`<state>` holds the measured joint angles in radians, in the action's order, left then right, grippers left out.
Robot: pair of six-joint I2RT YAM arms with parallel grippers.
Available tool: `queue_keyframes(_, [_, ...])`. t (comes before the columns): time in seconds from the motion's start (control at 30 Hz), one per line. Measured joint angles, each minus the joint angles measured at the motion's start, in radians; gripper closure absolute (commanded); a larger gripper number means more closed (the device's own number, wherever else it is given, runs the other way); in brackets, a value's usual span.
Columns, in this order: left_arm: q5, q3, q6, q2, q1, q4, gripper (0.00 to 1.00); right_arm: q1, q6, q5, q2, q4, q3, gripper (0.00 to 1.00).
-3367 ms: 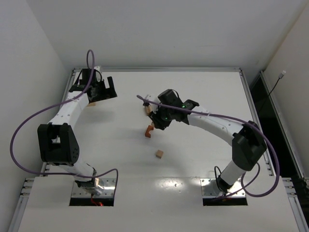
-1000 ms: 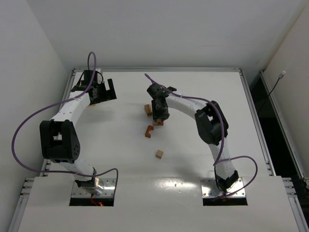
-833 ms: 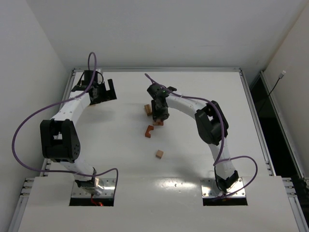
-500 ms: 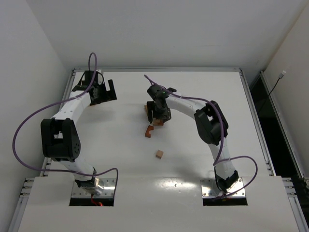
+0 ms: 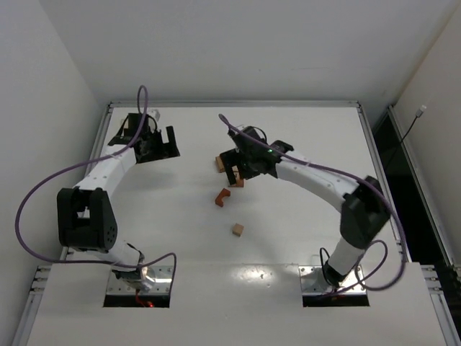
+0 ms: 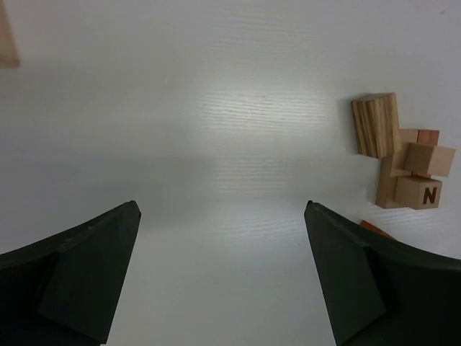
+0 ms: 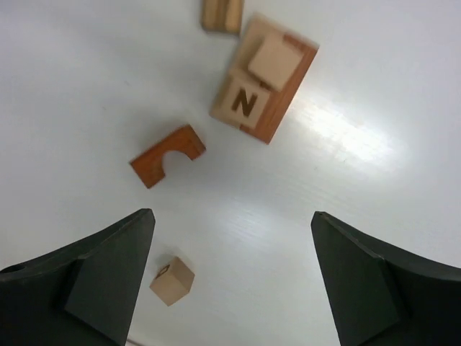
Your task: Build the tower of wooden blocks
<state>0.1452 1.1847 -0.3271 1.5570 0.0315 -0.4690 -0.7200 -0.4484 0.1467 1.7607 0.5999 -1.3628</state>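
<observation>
Right wrist: reddish arch block [image 7: 167, 155], lettered tan cube [image 7: 243, 103].

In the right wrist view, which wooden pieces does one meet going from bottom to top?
small tan cube → reddish arch block → tower with the N cube → short tan bar at the top edge

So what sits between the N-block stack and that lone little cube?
A reddish-brown arch block, slightly off the line; the top and right wrist views show it.

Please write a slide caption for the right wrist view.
Open right gripper above a stack of tan and reddish-brown wooden blocks, beside a reddish-brown arch block and a tan cube.
</observation>
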Motion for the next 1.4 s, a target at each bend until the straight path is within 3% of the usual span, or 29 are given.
queue_keyframes(0.23, [-0.138,-0.018,-0.026,-0.048,0.28,0.018,0.03,0.025,0.188,0.139,-0.255,-0.099,0.015,0.06])
queue_keyframes(0.43, [-0.286,0.191,-0.072,0.127,0.472,-0.039,0.03,0.131,0.284,0.193,-0.27,-0.101,0.103,0.09])
queue_keyframes(0.6, [-0.345,0.35,-0.113,0.343,0.484,-0.079,0.12,0.224,0.311,0.19,-0.27,-0.091,0.129,0.1])
queue_keyframes(0.73, [-0.353,0.368,-0.132,0.438,0.484,-0.121,0.14,0.268,0.313,0.178,-0.27,-0.093,0.129,0.11])
queue_keyframes(1.13, [-0.279,0.46,-0.162,0.505,0.484,-0.146,0.18,0.335,0.295,0.094,-0.256,-0.092,0.129,0.14])
queue_keyframes(1.27, [-0.264,0.499,-0.177,0.526,0.478,-0.142,0.22,0.349,0.287,0.066,-0.253,-0.091,0.132,0.15])
queue_keyframes(1.4, [-0.26,0.509,-0.191,0.558,0.478,-0.14,0.31,0.359,0.283,0.046,-0.253,-0.091,0.132,0.15])
